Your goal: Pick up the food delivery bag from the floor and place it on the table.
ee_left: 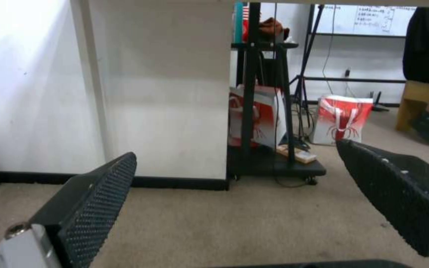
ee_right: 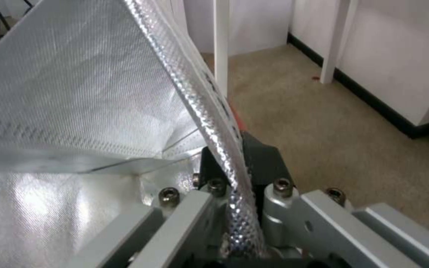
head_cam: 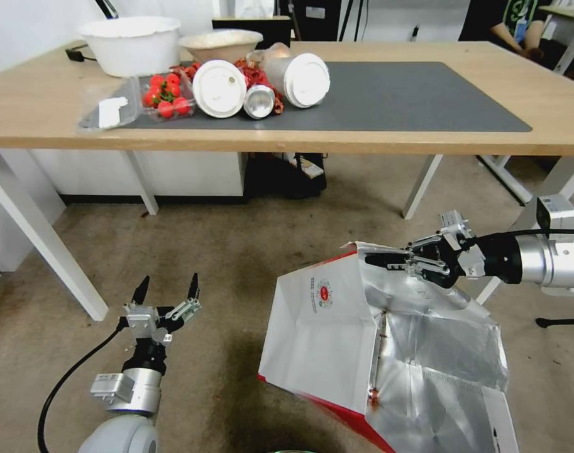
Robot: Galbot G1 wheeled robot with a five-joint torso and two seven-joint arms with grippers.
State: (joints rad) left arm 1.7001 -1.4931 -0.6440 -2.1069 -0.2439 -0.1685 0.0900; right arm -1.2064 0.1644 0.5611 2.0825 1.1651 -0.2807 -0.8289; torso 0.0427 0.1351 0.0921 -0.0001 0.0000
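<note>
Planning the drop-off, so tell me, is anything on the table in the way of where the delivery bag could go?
Partly. Cups, bowls and a tomato box crowd the left end of the table; the mat right of them lies bare. The right gripper pinches the bag rim.

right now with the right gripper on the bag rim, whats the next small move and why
Probably lift straight up. The right gripper is pinched on the foil-lined rim of the food delivery bag, which sits tilted over the floor, well below the table. The left gripper hangs open, apart from it.
</note>
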